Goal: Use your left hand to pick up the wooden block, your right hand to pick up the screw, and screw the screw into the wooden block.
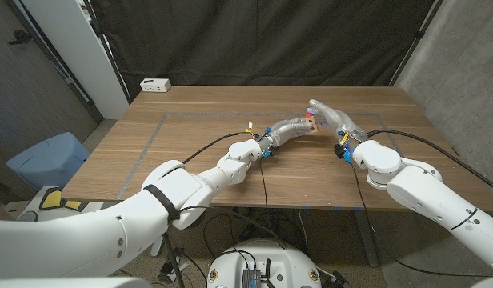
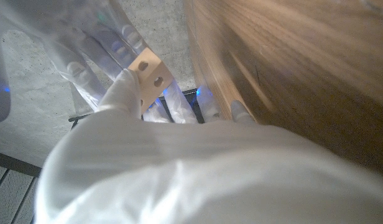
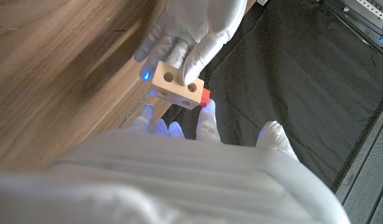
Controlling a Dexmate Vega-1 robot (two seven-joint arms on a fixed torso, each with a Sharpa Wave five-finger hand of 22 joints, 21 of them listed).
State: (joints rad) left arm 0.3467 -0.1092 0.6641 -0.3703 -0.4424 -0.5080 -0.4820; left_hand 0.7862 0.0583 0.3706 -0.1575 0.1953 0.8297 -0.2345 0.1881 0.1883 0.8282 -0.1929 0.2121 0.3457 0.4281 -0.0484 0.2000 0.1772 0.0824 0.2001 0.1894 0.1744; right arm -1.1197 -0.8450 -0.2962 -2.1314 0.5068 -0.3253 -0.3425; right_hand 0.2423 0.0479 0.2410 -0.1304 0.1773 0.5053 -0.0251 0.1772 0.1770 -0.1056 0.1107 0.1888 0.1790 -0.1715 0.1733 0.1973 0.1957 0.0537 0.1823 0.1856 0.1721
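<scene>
Left hand (image 1: 288, 129) fingers (image 3: 201, 53) closed around a held piece, right hand (image 1: 330, 118) meeting it

One wooden block (image 3: 176, 85), one red screw (image 3: 205, 94), one white box (image 1: 155, 84), one table (image 1: 190, 172).

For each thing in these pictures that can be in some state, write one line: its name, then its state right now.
Wooden block: lifted off the table, gripped by the left hand.
Left hand: fingers closed on the block.
Screw: red, at the block's side, against the right hand's fingers; how far in cannot be told.
Right hand: at the screw, fingertips touching it.
Table: bare wood beneath both arms.
</scene>
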